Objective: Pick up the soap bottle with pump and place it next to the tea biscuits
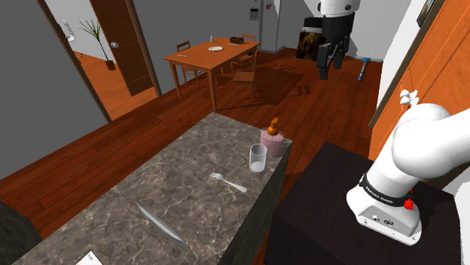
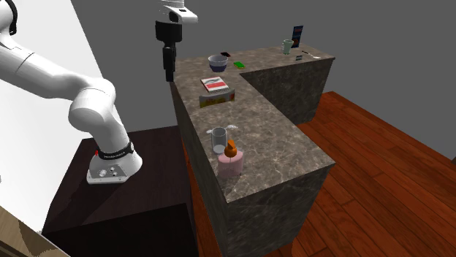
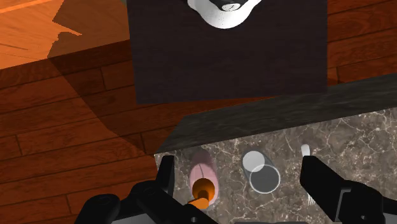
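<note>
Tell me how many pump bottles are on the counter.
1. The pink soap bottle with an orange pump stands at the counter end by the stand, beside a clear glass. Small things on the far leg are hard to tell.

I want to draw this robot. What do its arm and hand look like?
The arm is white, made of fat rounded tubes and joints. Near its base sits a black band with white writing and a red knob. The gripper is all black, with two straight fingers.
</note>
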`<state>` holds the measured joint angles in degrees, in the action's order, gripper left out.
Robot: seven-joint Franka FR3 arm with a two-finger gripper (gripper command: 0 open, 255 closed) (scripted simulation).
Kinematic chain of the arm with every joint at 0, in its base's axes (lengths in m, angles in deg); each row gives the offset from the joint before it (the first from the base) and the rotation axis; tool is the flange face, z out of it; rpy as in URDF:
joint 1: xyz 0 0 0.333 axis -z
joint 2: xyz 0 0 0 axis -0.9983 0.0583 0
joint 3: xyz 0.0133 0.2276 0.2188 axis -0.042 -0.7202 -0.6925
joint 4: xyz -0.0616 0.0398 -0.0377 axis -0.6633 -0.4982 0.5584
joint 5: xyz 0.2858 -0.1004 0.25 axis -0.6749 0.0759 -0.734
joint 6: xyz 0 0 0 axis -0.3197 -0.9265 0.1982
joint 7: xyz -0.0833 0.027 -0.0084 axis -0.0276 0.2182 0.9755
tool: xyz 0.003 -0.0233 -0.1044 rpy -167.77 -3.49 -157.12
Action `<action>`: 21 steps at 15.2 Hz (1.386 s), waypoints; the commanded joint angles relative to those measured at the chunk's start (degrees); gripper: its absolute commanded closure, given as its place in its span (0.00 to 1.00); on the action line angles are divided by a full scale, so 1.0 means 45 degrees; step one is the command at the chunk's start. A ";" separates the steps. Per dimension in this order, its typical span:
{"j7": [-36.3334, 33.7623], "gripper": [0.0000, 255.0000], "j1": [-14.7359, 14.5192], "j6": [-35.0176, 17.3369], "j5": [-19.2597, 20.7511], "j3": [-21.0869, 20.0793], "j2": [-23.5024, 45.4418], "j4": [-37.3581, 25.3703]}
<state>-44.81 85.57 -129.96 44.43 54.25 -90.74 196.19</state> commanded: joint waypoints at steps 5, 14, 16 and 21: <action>-0.0008 0.00 0.0035 -0.1976 0.0064 0.0284 0.0683 0.1084; 0.0076 0.00 0.0059 -0.6592 0.0094 0.0935 0.3473 0.2444; 0.0129 0.00 0.0037 -0.7613 0.0047 0.1080 0.4310 0.2526; 0.0375 0.00 -0.0057 -1.0054 -0.0254 0.1411 0.6663 0.2370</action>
<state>-43.40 85.40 -172.75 43.61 60.28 -63.00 206.97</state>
